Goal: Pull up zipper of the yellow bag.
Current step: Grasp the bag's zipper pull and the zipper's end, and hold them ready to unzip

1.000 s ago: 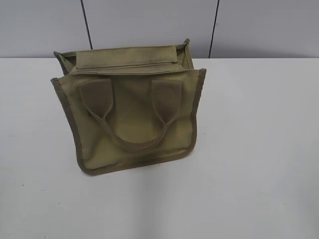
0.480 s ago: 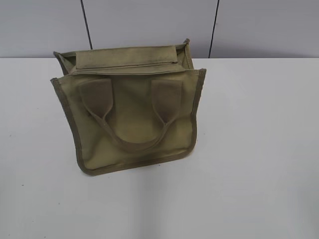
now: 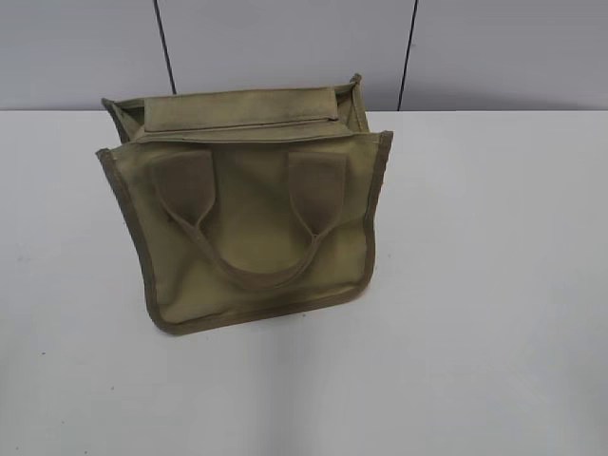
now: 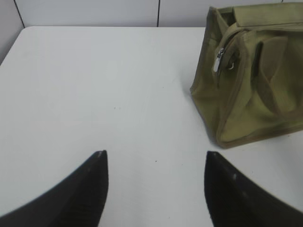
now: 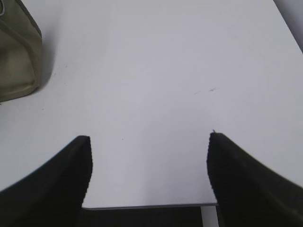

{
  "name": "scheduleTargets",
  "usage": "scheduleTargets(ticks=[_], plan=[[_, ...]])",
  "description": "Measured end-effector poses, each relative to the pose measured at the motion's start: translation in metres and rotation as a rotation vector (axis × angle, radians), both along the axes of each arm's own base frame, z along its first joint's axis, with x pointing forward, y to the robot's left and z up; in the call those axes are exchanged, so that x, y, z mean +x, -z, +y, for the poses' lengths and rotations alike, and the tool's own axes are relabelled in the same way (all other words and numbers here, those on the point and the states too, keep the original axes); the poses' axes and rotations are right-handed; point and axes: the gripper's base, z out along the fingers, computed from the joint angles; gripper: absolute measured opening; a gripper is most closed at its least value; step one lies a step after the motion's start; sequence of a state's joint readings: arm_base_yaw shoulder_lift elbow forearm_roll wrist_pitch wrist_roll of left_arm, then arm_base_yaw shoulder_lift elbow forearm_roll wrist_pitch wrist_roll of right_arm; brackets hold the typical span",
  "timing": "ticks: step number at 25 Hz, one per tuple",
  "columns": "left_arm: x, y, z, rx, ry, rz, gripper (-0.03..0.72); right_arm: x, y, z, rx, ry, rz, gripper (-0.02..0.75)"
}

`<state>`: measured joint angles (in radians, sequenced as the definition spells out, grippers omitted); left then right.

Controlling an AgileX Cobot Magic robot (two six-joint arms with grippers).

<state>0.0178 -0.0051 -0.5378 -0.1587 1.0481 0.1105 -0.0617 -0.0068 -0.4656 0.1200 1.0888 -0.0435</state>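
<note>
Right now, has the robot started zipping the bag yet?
Not yet. Nothing looks done: the yellow bag stands alone on the white table, its silvery zipper pull hanging untouched at one end. The left gripper and right gripper are both open over bare table. Reaching, grasping and pulling remain.

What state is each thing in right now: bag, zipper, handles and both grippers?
yellow bag: standing on the white table, leaning, untouched by either arm.
zipper: runs along the top panel; silvery pull hangs at the bag's end, not gripped.
front handle: flopped down against the bag's face.
left gripper: open, empty, short of the bag.
right gripper: open, empty, over bare table beside the bag.
</note>
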Motion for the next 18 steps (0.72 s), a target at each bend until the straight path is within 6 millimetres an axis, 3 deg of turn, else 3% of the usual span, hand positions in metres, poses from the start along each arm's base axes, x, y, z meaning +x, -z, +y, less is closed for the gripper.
scheduleTargets(ticks=[9, 18], plan=[[0.006, -0.039, 0.003, -0.038, -0.044, -0.388, 0.481, 0.0, 0.0, 0.0, 0.0, 0.0, 0.0, 0.578], [0.091, -0.025, 0.011, -0.042, -0.118, -0.363, 0.481, 0.0, 0.0, 0.0, 0.0, 0.0, 0.0, 0.578]])
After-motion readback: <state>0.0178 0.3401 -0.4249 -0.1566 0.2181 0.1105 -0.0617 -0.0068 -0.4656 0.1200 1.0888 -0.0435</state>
